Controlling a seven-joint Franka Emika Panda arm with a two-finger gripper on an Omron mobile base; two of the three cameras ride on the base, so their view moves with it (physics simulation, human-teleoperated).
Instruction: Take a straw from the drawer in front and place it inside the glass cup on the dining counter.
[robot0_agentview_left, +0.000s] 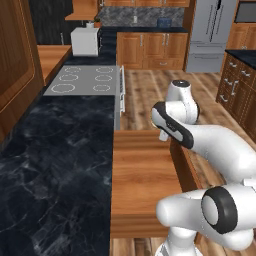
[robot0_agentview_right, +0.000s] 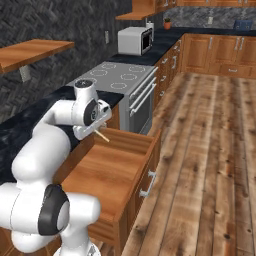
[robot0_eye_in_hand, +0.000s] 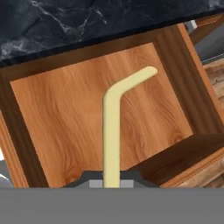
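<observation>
The drawer (robot0_agentview_left: 142, 175) (robot0_agentview_right: 110, 172) (robot0_eye_in_hand: 61, 118) stands pulled out, its flat wooden bottom bare. Its silver bar handle (robot0_agentview_right: 148, 184) faces the floor side. My gripper (robot0_agentview_right: 94, 131) (robot0_eye_in_hand: 111, 183) hangs above the drawer's middle, towards its front panel, shut on the straw (robot0_agentview_right: 102, 135) (robot0_eye_in_hand: 112, 131). The straw is pale tan-yellow with a bent tip and sticks out from between the fingertips over the drawer. The glass cup and the dining counter are out of view.
A black marble worktop (robot0_agentview_left: 50, 165) runs beside the drawer, with a grey cooktop (robot0_agentview_left: 85, 80) (robot0_agentview_right: 117, 75) and a white microwave (robot0_agentview_left: 84, 41) (robot0_agentview_right: 134, 40) beyond. A steel fridge (robot0_agentview_left: 210, 30) and wooden cabinets stand at the back. Open wood floor (robot0_agentview_right: 210, 150) lies to the right.
</observation>
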